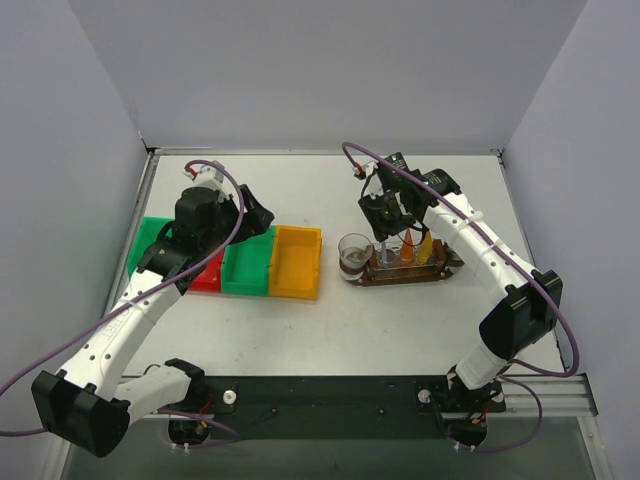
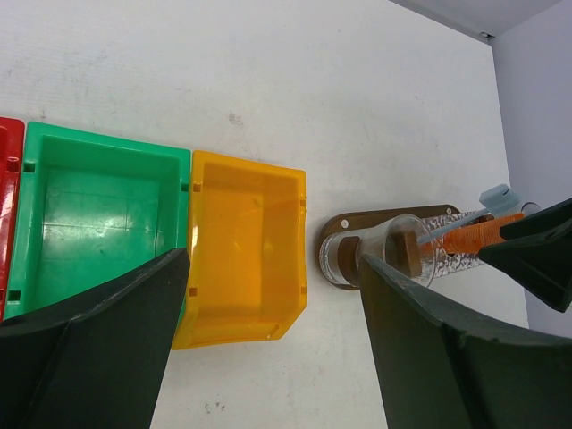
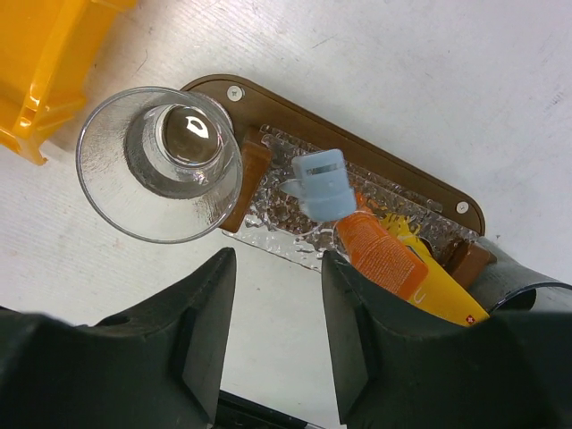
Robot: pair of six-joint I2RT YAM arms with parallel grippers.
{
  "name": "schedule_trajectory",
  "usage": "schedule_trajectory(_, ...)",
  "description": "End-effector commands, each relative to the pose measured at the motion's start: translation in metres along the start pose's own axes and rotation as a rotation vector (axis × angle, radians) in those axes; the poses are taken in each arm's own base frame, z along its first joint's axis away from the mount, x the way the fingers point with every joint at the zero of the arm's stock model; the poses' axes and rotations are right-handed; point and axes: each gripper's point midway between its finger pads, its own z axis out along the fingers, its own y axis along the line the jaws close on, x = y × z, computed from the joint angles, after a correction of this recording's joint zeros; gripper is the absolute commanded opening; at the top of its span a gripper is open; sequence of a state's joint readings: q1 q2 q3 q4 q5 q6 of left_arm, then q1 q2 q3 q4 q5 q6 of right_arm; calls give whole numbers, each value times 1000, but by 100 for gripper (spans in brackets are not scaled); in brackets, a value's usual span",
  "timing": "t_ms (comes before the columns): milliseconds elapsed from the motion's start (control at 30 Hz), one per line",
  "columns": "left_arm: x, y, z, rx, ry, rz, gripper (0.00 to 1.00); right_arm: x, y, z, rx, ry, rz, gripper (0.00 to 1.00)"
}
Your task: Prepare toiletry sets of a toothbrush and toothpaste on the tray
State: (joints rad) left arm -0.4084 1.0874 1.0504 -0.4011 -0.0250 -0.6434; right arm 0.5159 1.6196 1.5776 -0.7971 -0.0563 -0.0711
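Observation:
The dark-brown tray (image 1: 448, 268) lies right of centre; it also shows in the right wrist view (image 3: 375, 152). On it stand an empty clear glass (image 3: 161, 165) and a textured glass holder (image 3: 277, 214). The holder holds a toothbrush with a pale blue head (image 3: 320, 183), an orange toothpaste tube (image 3: 384, 259) and a yellow tube (image 3: 442, 290). My right gripper (image 3: 273, 331) hovers open and empty just above the holder (image 1: 385, 225). My left gripper (image 2: 268, 349) is open and empty over the bins (image 1: 258, 215). A second toothbrush does not show.
A red bin (image 1: 207, 274), a green bin (image 1: 247, 265) and a yellow-orange bin (image 1: 296, 262) stand in a row left of centre, all empty as far as they show. Another green bin (image 1: 150, 240) lies partly under the left arm. White walls enclose the table.

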Motion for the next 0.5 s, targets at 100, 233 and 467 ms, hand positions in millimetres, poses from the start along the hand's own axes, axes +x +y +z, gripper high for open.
schedule_trajectory(100,-10,-4,-7,22,-36,-7,87,-3,2,-14,-24,-24,42,47)
schedule_trajectory(233,-9,-4,-7,21,-35,-4,87,-7,0,-20,-29,-51,60,52)
schedule_trajectory(467,-7,0,-7,7,-23,16,87,-18,-5,-37,-20,-120,75,56)
